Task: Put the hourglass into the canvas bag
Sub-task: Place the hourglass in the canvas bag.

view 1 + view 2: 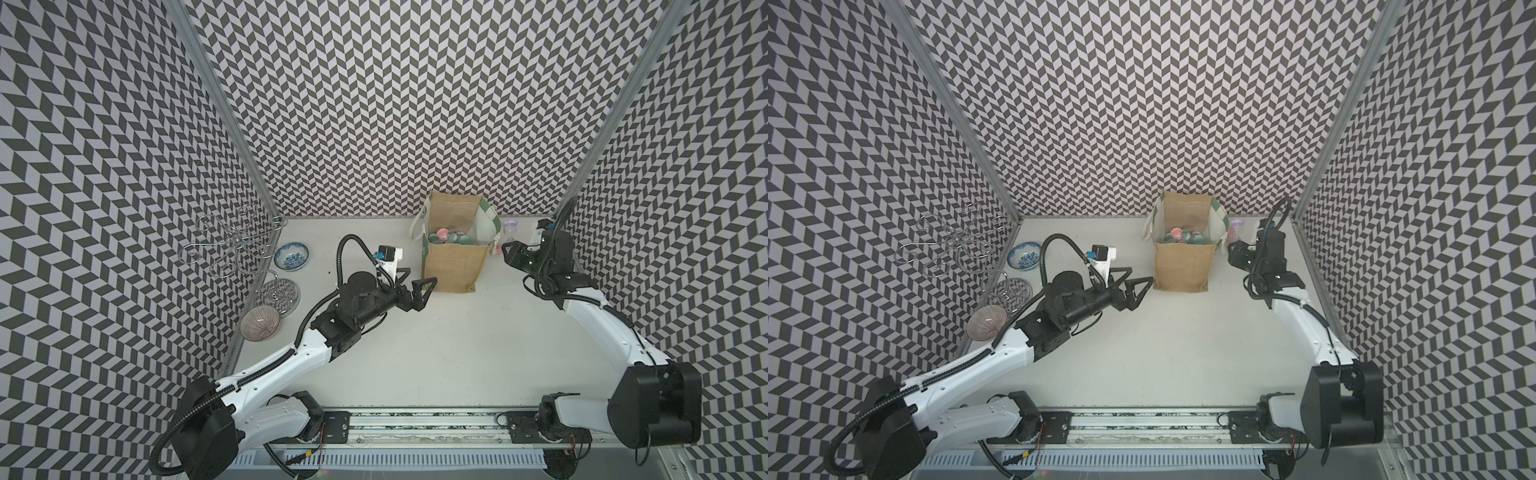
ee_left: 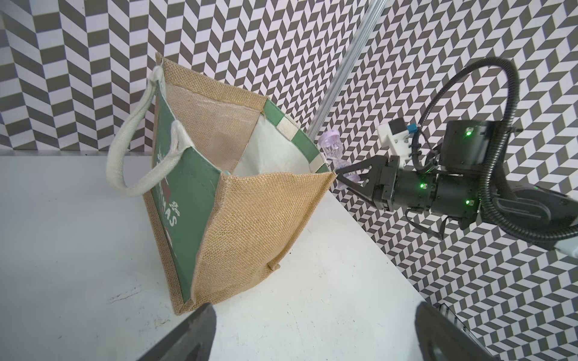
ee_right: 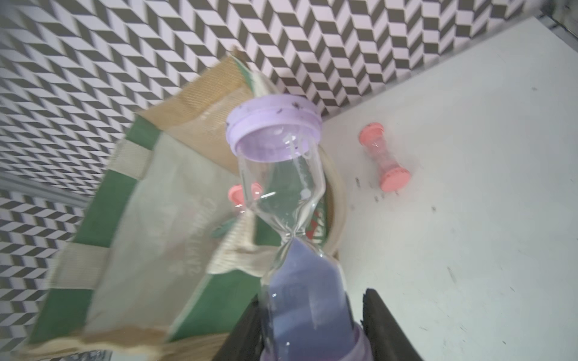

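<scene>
**Top views.** The canvas bag (image 1: 455, 266) stands upright at the back of the table (image 1: 415, 353) with its mouth open. Several small hourglasses (image 1: 446, 237) lie in its bottom. The right gripper (image 1: 508, 249) hangs just beside the bag's green-and-white side panel, clamped on the purple hourglass (image 1: 508, 229). That hourglass is outside the mouth, not over it. The left gripper (image 1: 419, 276) sits at the bag's opposite front corner, jaws apart and empty. Judgement: it is posted there to steady the bag. I cannot tell whether it touches.

**Left wrist.** The bag's burlap front (image 2: 250, 218) lies ahead of the spread left fingers. The purple hourglass (image 2: 331, 143) stands upright just past the far side panel. Its upper cap is above the rim, and its lower end sits between the right gripper's jaws at about rim height. Judgement: the low grip leaves the top free to clear the rim.

**Right wrist.** The jaws close on either side of the sand-filled bulb. The purple hourglass (image 3: 294, 218) projects straight out past the fingertips, with the blurred bag panel (image 3: 140, 218) alongside. A pink hourglass (image 3: 384, 161) lies on its side on the table, apart from the bag.
</scene>
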Motion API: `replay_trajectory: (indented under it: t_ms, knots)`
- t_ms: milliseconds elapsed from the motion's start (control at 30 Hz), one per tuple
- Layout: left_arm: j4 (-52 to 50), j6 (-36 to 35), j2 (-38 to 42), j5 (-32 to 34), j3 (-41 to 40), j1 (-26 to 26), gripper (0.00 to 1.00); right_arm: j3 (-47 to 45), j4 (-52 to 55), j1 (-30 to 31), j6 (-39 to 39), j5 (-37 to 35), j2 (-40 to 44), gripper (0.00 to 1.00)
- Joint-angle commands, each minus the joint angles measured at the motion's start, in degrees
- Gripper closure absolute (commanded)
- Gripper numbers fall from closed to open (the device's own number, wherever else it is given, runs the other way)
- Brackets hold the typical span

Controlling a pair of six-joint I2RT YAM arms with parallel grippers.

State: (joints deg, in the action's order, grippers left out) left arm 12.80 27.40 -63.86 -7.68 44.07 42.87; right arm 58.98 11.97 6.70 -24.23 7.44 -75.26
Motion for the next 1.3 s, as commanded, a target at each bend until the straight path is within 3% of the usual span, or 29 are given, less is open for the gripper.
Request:
replay_trajectory:
  t_ms: [0,367,900,1267]
  knots:
    - [-2.2,-1.09,1.56,1.26,2.13,-0.16,0.01,6.48,1.8,5.01,2.27,-4.03,-0.03,0.68]
    - [-3.64,0.53,4.02,3.23,-0.65,-1.53,0.01,20.53,3.01,16.91,6.52,-11.27,-13.56,0.68]
    - [-2.78,1.87,2.38,3.37,-3.61,-4.65,0.01,32.46,9.06,17.37,6.22,-16.22,-35.66,0.65]
    - [-1.97,1.74,2.6,4.04,-4.31,-5.06,0.01,33.13,10.52,17.43,5.77,-17.12,-40.02,0.58]
